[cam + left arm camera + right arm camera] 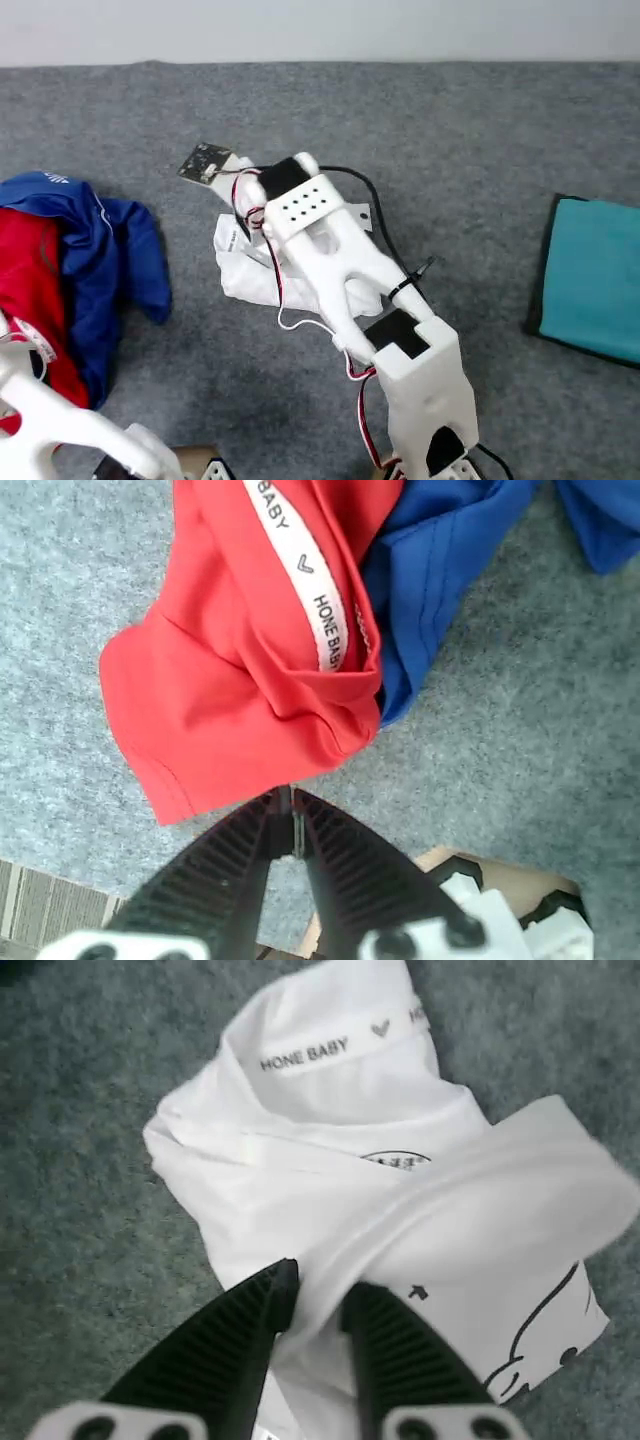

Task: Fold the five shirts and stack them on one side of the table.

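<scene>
The white shirt (330,1160) is at the opening right gripper (318,1288) for folding; next, the left gripper (290,808), closed empty, is likely needed alongside.

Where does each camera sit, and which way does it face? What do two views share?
High view: fixed above the grey carpeted table, facing down; white right arm and left arm show.
Left wrist view: on the left arm, facing down past its shut black left gripper at the red shirt and blue shirt.
Right wrist view: on the right arm, facing down; its black right gripper opens at the crumpled white shirt.
The high view shares all three shirts.
</scene>
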Robot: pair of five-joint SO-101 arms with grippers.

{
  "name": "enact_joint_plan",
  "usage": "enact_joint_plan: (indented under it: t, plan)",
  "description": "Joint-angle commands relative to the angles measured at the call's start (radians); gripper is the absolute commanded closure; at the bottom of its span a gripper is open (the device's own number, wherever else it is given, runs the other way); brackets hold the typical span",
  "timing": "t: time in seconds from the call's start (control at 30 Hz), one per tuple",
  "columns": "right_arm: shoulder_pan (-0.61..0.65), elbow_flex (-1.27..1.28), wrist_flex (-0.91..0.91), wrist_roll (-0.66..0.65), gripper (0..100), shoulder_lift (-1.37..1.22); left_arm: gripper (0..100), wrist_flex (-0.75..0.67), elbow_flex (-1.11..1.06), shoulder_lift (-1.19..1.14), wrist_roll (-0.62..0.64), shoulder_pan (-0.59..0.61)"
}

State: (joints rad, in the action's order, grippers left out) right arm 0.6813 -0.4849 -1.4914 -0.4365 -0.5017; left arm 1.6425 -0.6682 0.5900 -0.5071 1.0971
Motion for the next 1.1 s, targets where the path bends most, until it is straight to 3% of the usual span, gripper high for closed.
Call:
enact_joint_plan:
  t: [0.0, 0.27, 0.43, 0.6, 0.73, 0.87, 1.07]
  plan:
    - [0.05, -0.098, 0.015, 0.009, 74.8, 0.016, 99, 0.003, 0.001, 0.029, -0.005, 0.002]
    - [0.076, -0.37, -0.11, 0.005, 81.8, 0.008, 99, -0.012, 0.004, 0.029, -0.005, -0.005]
    - [-0.056, -0.37, -0.237, 0.003, 99.0, -0.01, 99, -0.012, 0.007, 0.029, -0.005, -0.005]
    - [-0.225, -0.371, -0.283, 0.003, 97.9, -0.117, 99, -0.028, 0.007, 0.029, -0.005, -0.005]
    - [-0.272, -0.376, -0.285, 0.003, 97.9, -0.197, 99, -0.064, 0.007, 0.029, -0.005, -0.005]
    - [-0.209, -0.374, -0.288, 0.005, 97.9, -0.259, 99, -0.091, 0.007, 0.029, -0.008, -0.005]
    - [0.058, -0.377, -0.303, 0.006, 99.0, -0.245, 99, -0.112, 0.001, 0.029, -0.008, -0.005]
